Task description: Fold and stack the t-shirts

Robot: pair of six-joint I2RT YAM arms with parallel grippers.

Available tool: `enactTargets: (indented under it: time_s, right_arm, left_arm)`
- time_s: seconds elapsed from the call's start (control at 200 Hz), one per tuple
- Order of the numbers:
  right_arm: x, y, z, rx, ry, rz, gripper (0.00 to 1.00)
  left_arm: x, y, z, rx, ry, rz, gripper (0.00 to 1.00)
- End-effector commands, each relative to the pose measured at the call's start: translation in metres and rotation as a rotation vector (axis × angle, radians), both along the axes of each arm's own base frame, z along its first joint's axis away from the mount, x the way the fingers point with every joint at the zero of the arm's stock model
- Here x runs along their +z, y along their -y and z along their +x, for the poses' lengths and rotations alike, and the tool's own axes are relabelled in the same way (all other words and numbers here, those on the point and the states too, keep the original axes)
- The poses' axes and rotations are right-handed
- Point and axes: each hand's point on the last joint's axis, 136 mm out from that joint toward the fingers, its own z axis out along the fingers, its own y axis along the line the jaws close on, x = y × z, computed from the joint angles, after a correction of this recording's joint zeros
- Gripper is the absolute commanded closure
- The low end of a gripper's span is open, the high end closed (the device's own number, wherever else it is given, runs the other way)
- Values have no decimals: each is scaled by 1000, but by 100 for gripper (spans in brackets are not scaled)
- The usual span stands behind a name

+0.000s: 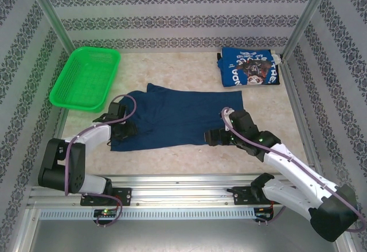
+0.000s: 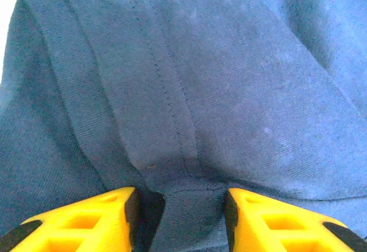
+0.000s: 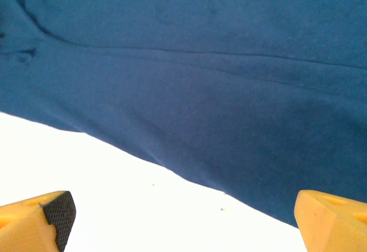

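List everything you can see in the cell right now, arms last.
navy t-shirt: one, dark navy, spread out at the table's middle, between both hands
blue t-shirt: one, brighter blue with white lettering, folded at the far right corner
basket: one, green mesh, far left corner
table: one, pale beige, under all of it
walls: patterned grey and white, on three sides
left hand: one, yellow, astride a ridge of cloth at the navy t-shirt's left end; grip not clear
right hand: one, yellow, jaws wide apart, over bare table at the navy t-shirt's near right edge
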Motion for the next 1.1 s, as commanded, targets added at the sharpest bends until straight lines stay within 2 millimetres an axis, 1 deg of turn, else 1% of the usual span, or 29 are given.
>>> enactTargets:
  time_s: [0.0,0.09,0.23,0.275,0.35,0.44,0.634,0.759,0.929,1.094]
  right_arm:
    - [0,-5,-8,22,12,12,2]
    - [3,-10,-12,47,24,22,2]
    - [6,-15,-15,72,37,21,2]
    - [5,-15,-15,70,37,10,2]
    - [1,-14,-16,66,33,-1,2]
    - [-1,-13,-16,64,24,-7,2]
    - [-1,-9,-18,51,31,-15,2]
    - [-1,-6,-18,40,38,-16,2]
    - [-1,-6,-19,36,38,-10,2]
    - [-1,-6,-17,30,40,-13,2]
  left_arm:
    - [9,2,21,-7,56,19,58]
    - [11,6,25,-18,65,-1,63]
    - [27,13,29,-41,89,-28,69]
    - [31,14,29,-45,98,-30,73]
    - [32,13,29,-52,94,-26,82]
    - [33,14,29,-60,93,-29,87]
    - [32,15,26,-64,91,-30,94]
    - [38,19,29,-82,109,-46,97]
    - [56,24,42,-125,159,-50,99]
    - [65,30,58,-170,176,-51,99]
